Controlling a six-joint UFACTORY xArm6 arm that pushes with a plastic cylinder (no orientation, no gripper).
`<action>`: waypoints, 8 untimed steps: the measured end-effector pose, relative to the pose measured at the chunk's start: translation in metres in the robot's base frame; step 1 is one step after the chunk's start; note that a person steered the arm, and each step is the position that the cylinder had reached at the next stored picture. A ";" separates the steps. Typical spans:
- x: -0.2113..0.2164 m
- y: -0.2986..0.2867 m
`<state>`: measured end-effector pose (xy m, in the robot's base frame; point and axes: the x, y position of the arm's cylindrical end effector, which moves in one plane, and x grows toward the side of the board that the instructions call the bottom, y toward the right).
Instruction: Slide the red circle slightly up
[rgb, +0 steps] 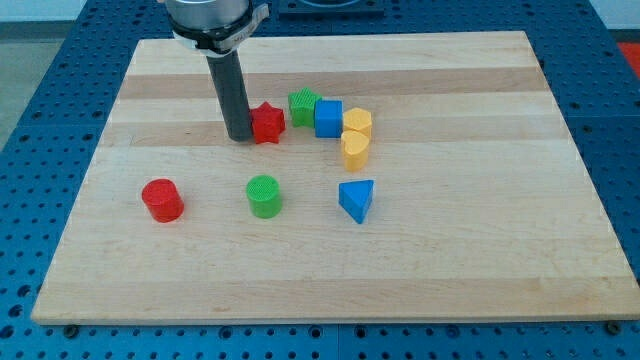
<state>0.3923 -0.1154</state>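
My tip (238, 137) is the lower end of a straight dark rod (233, 95). There is no pincer on it, so nothing stands apart, together or clamped. The tip rests on the counter (450, 250), touching or all but touching the view's left side of the red star (267, 123).

To the view's right of the star a tight arc of blocks runs on. First comes a green star, then a blue cube (328, 118) touching it. An upper yellow block (357, 123) follows, and a lower yellow block (354, 150) sits just beneath it. Neither yellow shape is clear.

Toward the view's bottom, well apart from the arc, three blocks lie in a loose row. The blue triangle (356, 200) is at the view's right and the green circle (264, 196) in the middle. The red circle (162, 200) is at the view's left.

The red circle is well apart from my tip, down and to the view's left of it, with bare wood all round it. It is a short cylinder standing upright, its axis vertical and its flat round face up. Being round, it points no way along the counter.

Counted: two red, two green, two blue and two yellow, eight blocks in all, and one rod.
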 end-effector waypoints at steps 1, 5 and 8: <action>0.003 0.020; 0.003 -0.027; 0.024 -0.153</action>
<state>0.4159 -0.2686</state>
